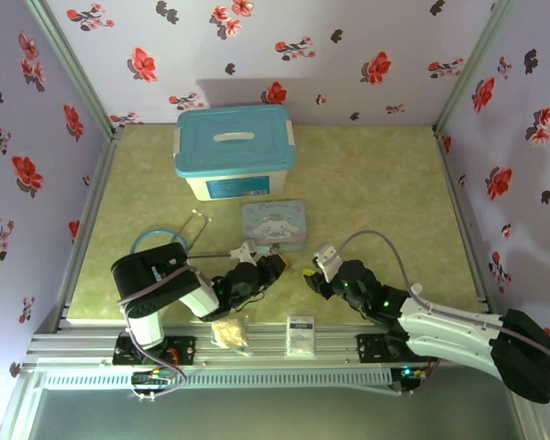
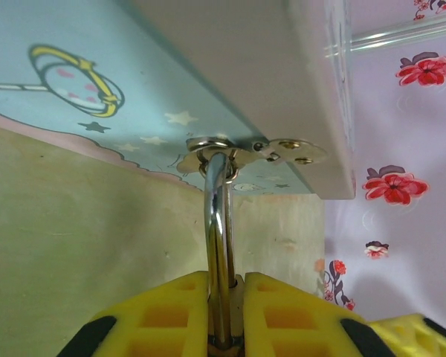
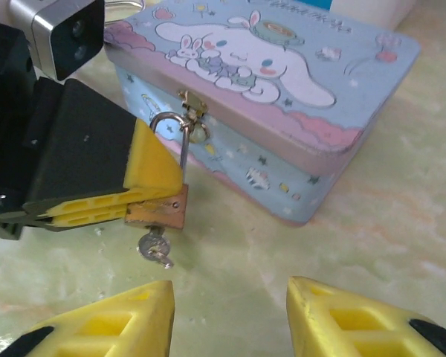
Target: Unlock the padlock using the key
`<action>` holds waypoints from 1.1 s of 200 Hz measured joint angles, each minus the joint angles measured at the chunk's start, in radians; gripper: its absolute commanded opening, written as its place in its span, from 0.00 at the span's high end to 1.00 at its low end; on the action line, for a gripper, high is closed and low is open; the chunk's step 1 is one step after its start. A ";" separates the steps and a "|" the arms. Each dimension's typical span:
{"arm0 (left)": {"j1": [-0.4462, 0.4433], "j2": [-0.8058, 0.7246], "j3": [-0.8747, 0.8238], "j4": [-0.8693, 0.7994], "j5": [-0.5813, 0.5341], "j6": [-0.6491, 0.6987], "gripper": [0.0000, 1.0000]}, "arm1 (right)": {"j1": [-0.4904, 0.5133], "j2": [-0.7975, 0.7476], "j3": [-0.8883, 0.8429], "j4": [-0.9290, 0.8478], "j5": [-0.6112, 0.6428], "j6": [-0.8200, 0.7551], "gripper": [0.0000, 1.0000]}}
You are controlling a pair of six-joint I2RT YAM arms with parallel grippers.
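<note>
Padlock (image 3: 157, 210) hangs by its shackle from the hasp of the tin (image 3: 297, 111), clamped in the left end effector (image 3: 152, 195). The key (image 3: 156, 249) appears seated in its underside. The right end effector (image 3: 230, 301), jaws apart and empty, faces it; next, pinch and turn that key.

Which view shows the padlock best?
Right wrist: the padlock shows its brass body, its shackle through the tin's clasp and the key in its base, clamped by the left gripper. Left wrist gives the shackle edge-on between fingers. From the top external it is too small to tell.
</note>
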 measured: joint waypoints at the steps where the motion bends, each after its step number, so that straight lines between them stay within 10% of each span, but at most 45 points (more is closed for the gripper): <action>1: 0.000 0.000 0.000 0.000 0.000 0.000 1.00 | 0.002 0.004 0.000 0.004 0.002 -0.007 0.57; 147: -0.009 -0.031 -0.006 -0.008 -0.039 0.015 1.00 | 0.193 0.462 0.114 0.237 0.230 -0.365 0.74; 220: -0.015 -0.045 -0.017 0.002 -0.041 0.018 1.00 | 0.212 0.511 0.142 0.286 0.254 -0.344 0.66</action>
